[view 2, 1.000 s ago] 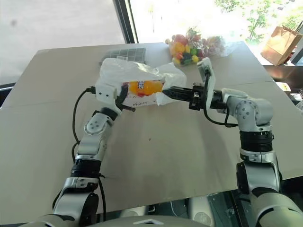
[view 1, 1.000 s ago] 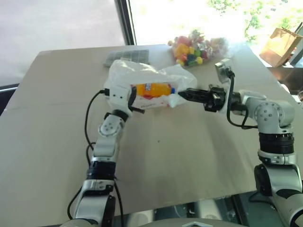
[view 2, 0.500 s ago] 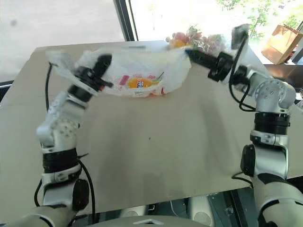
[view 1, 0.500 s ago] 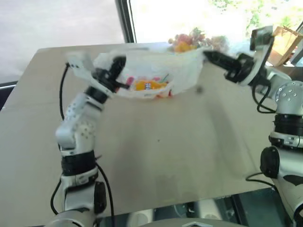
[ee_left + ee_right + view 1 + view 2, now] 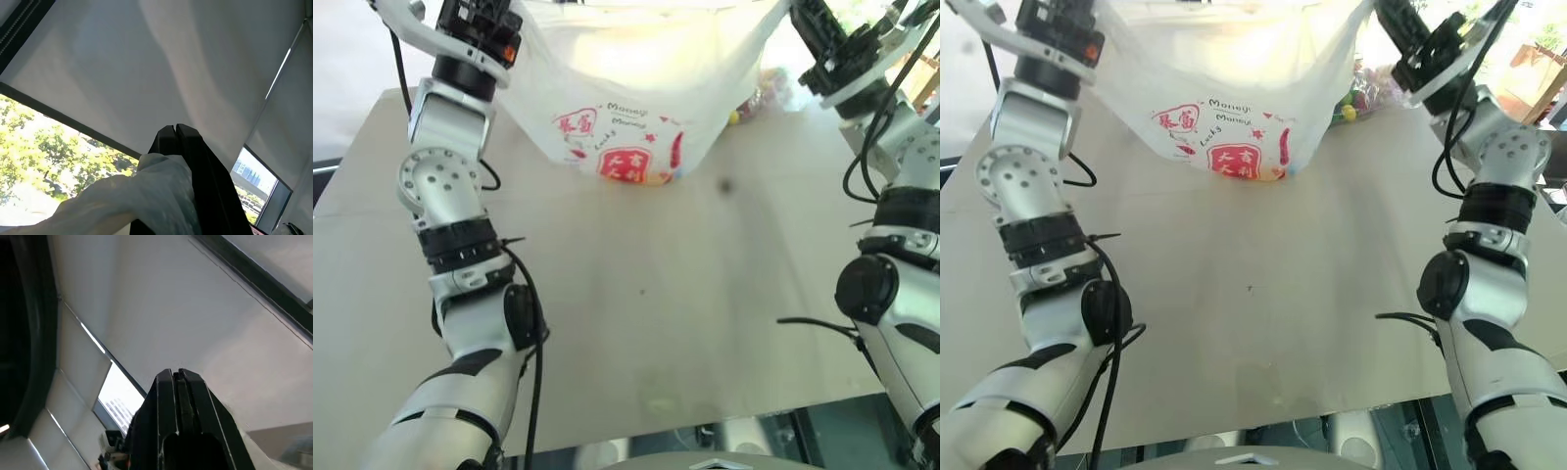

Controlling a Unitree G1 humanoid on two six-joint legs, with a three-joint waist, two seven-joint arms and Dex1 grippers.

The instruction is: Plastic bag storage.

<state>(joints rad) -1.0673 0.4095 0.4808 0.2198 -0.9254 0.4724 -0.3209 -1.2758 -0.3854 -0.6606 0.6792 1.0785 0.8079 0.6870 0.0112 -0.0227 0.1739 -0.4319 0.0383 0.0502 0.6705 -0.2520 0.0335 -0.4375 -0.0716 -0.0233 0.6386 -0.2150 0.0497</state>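
Hanging between two raised arms, the plastic bag [image 5: 626,88] sags above the counter [image 5: 685,304], red print on its front. The left claw [image 5: 175,128] is clamped on one top corner, fingers pressed together; the right claw [image 5: 176,373] is closed on the other. A bag of sweets [image 5: 1356,93] lies behind.

Both arms are built of silver-grey rounded segments joined by black ribbed collars, with round joint caps ringed by small screws. Thin black cables loop loosely along each arm. The left gripper [image 5: 175,128] and the right gripper [image 5: 175,373] have matte black, flat-sided fingers on black wrist housings with white covers.
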